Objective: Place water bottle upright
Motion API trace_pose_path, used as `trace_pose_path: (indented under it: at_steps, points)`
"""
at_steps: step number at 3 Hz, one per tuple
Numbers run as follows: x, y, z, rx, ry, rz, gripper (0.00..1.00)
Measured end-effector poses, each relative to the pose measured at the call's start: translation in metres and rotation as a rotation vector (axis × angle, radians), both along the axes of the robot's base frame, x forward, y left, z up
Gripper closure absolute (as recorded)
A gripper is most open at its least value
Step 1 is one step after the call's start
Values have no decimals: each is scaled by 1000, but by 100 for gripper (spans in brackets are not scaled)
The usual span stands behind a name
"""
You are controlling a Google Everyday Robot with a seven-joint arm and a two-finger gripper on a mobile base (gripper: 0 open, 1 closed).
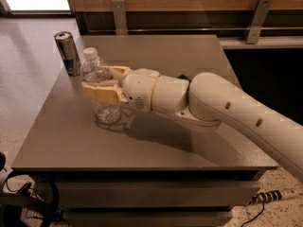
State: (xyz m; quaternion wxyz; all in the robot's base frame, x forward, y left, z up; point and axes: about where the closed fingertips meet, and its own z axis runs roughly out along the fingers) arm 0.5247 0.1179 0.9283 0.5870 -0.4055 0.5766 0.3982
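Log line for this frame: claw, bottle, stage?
claw: shut on small clear ribbed plastic water bottle | bottle: upright, base on grey table | silver-blue metal can: behind, apart | stage: not released

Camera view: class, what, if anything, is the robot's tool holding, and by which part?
The tool, over the left part of the table, grips the upright water bottle around the middle of its clear body.

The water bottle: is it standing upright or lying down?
Upright. The water bottle stands on the table, cap on top, the gripper shut around its middle.
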Motion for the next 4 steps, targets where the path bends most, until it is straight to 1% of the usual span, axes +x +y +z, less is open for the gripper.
trace_pose_path:
  at_steps: [1, 2, 4]
  points:
    - [-2, -4, -10, -3, 13, -29, 100]
    - [-1, -4, -14, -12, 25, -35, 86]
    - [-1, -4, -12, -12, 25, -35, 38]
